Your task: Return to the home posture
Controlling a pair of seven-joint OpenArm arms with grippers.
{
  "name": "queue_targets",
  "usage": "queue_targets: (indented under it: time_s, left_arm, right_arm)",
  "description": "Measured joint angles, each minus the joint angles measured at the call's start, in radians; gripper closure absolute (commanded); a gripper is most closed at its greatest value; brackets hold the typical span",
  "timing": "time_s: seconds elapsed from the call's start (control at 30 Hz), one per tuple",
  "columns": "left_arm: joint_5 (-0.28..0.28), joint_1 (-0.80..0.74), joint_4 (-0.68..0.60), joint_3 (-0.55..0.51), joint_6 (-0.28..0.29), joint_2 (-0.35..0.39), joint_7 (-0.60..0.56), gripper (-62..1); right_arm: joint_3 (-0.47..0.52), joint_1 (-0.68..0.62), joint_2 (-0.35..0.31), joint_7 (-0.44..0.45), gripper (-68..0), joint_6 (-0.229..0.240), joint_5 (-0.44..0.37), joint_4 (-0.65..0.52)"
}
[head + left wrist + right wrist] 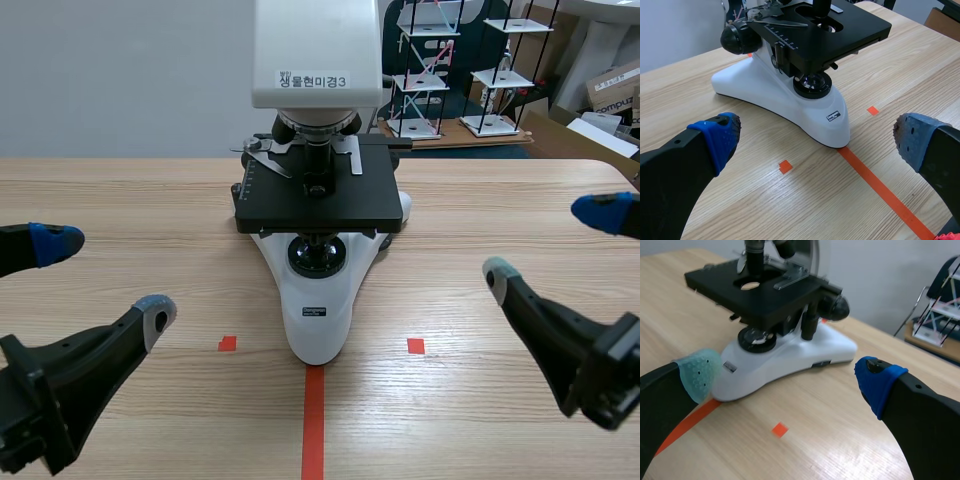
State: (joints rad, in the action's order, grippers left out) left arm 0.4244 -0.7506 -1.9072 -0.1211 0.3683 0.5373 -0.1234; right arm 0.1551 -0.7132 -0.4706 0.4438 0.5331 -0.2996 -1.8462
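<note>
Cut off by the scene view's upper edge: the head of the white microscope point(318, 300), with only a Korean label point(314, 78) legible on its front. Standing mid-table point(120, 200), nose of the base touching the far end of the red tape line, black stage point(318, 195) above. Low at the near left, the left tool point(105, 279), fingers spread wide, gripping nothing. Low at the near right, the right tool point(551, 243), equally wide and empty. Both well apart from the microscope, one on each side of its base. Arms behind the fingers mostly out of frame. Beyond the table's far right corner, wire rack models point(425, 70) and cardboard boxes point(612, 85), partly cropped.
</note>
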Motion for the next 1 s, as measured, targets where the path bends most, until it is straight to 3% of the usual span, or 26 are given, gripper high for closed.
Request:
queue_targets:
  time_s: [0.17,1.0]
  left_arm:
    - [0.0,0.0,0.0,0.0,0.0,0.0,0.0,-62.3]
    - [0.0,0.0,0.0,0.0,0.0,0.0,0.0,-62.3]
  right_arm:
    - [0.0,-0.068,0.0,0.004,-60.7,0.049,0.0,-0.003]
    - [0.0,-0.066,-0.001,0.004,-60.6,0.043,-0.001,-0.003]
